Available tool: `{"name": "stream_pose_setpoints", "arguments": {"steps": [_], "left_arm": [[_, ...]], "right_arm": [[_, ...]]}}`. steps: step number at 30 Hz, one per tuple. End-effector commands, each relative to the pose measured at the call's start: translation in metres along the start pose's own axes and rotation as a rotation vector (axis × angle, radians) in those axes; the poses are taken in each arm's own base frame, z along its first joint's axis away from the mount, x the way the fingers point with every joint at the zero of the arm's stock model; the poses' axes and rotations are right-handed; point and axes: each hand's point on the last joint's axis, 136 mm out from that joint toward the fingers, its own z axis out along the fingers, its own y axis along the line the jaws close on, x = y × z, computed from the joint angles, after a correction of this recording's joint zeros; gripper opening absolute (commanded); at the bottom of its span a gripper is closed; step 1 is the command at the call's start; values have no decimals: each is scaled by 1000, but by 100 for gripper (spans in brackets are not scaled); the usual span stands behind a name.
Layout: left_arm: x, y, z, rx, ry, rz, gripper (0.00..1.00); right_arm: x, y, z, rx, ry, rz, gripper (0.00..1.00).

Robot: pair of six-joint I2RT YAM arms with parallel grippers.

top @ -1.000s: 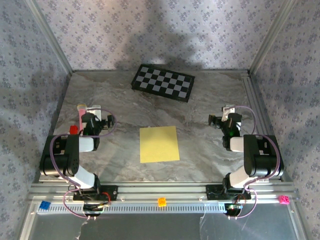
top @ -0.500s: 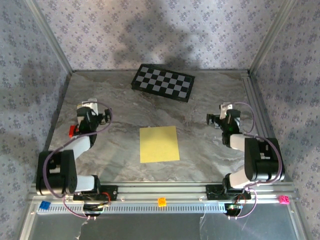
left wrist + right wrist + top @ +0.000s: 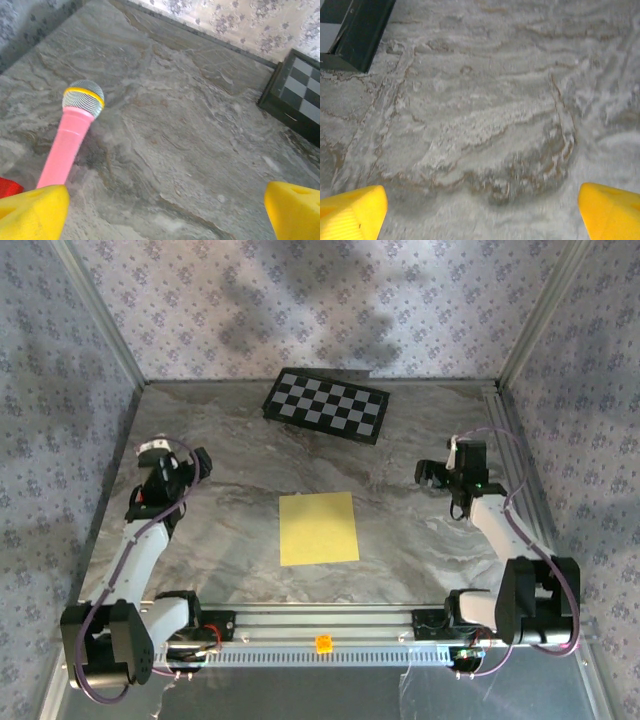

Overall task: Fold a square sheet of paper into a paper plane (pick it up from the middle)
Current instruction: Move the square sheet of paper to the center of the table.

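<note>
- Where the grey marbled table [image 3: 420, 560] runs out to the patterned walls, it carries everything named below, and both arms reach over it from the near edge.
- The left arm stretches along the left side of the table and the right arm along the right side, with the middle of the table between them.
- The black-and-white checkerboard [image 3: 326, 406] lies flat at the far edge, turned a little askew. One corner of it shows at the right of the left wrist view [image 3: 300, 100] and another at the upper left of the right wrist view [image 3: 355, 30].
- The square sheet of paper [image 3: 318, 528] is yellow and lies flat and unfolded in the middle of the table, nearer the near edge than the checkerboard. It is well apart from both grippers.
- The left gripper [image 3: 163, 464] hangs over the left side of the table. Its yellow fingertips stand wide apart with bare marble between them [image 3: 162, 210].
- The right gripper [image 3: 445, 472] hangs over the right side, likewise spread wide and holding nothing [image 3: 480, 210].
- A pink microphone [image 3: 75, 130] lies on the table by the left gripper's left finger, its mesh head pointing far and its handle end hidden behind that finger.
- A small orange block [image 3: 323, 643] sits on the rail at the near edge, midway between the arm bases.
</note>
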Motion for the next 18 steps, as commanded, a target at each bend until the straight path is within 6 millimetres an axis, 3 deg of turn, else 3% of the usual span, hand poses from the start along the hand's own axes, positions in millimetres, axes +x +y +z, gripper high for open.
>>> {"name": "stream_pose_setpoints", "arguments": {"steps": [1, 4, 10, 18], "left_arm": [[19, -19, -7, 106, 134, -38, 100], [30, -44, -9, 241, 215, -51, 100], [62, -80, -15, 335, 368, 34, 100], [107, -106, -31, 325, 520, 191, 99]], "right_arm": [[27, -4, -21, 2, 97, 156, 100], [34, 10, -31, -108, 129, 194, 100], [45, 30, -39, -229, 178, 205, 100], [61, 49, -24, -309, 268, 223, 100]]}}
